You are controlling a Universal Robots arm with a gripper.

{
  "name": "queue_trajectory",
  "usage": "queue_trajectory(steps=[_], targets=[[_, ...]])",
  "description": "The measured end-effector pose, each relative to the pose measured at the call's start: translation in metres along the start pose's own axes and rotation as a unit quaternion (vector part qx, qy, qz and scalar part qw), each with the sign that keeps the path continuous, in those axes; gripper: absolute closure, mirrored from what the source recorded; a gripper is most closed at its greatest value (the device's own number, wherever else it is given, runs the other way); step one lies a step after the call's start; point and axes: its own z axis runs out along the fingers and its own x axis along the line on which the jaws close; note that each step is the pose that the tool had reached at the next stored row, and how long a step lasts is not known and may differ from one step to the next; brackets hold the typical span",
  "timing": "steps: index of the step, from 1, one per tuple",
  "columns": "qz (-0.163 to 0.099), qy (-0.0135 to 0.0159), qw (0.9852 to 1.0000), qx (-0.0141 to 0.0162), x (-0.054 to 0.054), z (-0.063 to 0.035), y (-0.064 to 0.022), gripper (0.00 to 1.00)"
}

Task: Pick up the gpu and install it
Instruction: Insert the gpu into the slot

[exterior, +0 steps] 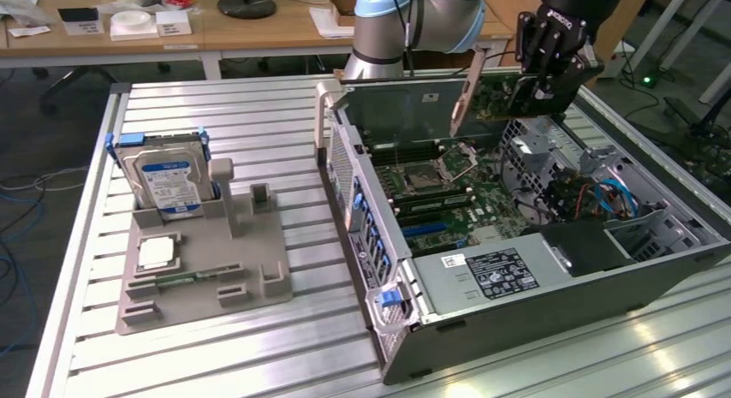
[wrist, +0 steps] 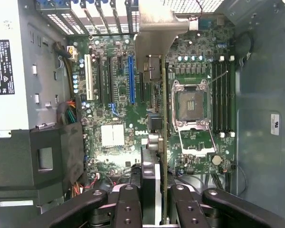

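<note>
End effector (wrist: 154, 192) grips gpu (wrist: 154, 66) (edge-on) above case (exterior: 549, 317) holding motherboard (wrist: 114, 95).

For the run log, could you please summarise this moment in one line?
pincer: shut on gpu | gpu: edge-on above motherboard, unseated | site: open computer case

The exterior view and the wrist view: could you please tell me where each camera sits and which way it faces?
Exterior view: off the arm, raised, looking down over the table at the open computer case; the arm and claw show, holding the gpu over it.
Wrist view: on the wrist, looking along the claw down at the motherboard; its black fingers show.
Shared: claw, gpu, motherboard.
</note>
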Motion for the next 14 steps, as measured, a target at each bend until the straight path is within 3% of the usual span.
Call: queue_trajectory(steps=[14], targets=[[0.0,-0.0004,1.0,-0.0001,0.0,0.0001,0.0004,0.72]])
